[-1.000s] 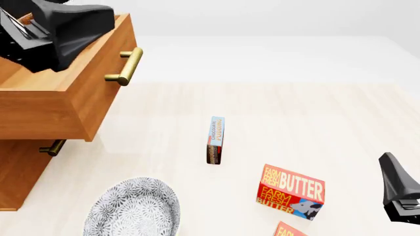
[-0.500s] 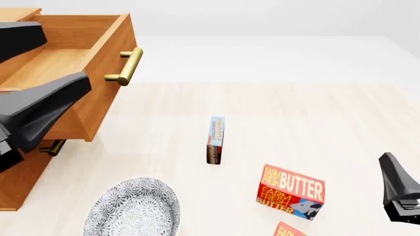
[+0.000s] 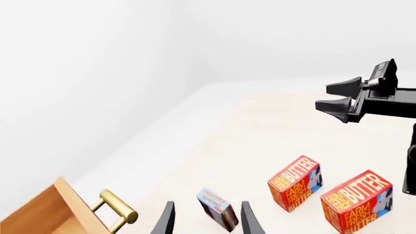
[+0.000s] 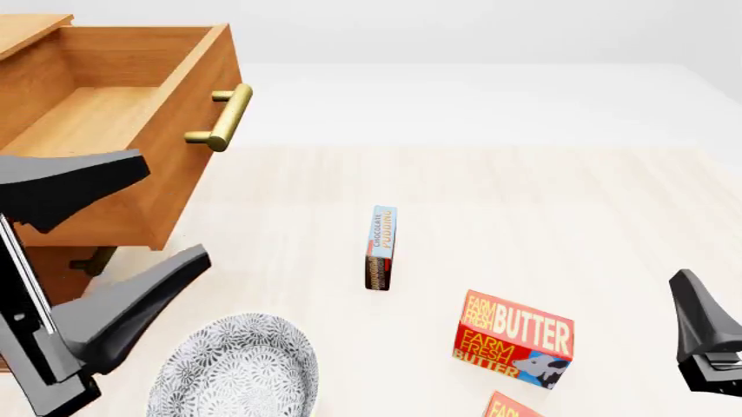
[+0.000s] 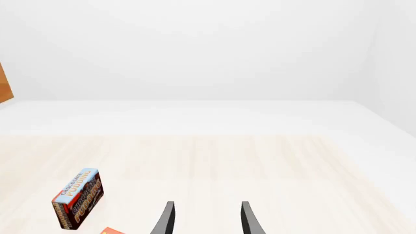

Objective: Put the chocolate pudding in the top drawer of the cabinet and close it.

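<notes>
With the top drawer (image 4: 110,122) standing open, centre the wide-open, empty left gripper (image 4: 145,213) over the chocolate pudding (image 4: 380,248), on edge mid-table near the butter box (image 4: 513,339), and grip its broad faces.

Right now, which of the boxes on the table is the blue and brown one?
The chocolate pudding, the thin box nearest the cabinet; both butter boxes are red and bigger.

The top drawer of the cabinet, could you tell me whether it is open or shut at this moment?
Open. The top drawer juts out from the cabinet, and its bare wooden floor shows from above with nothing lying in it.
</notes>
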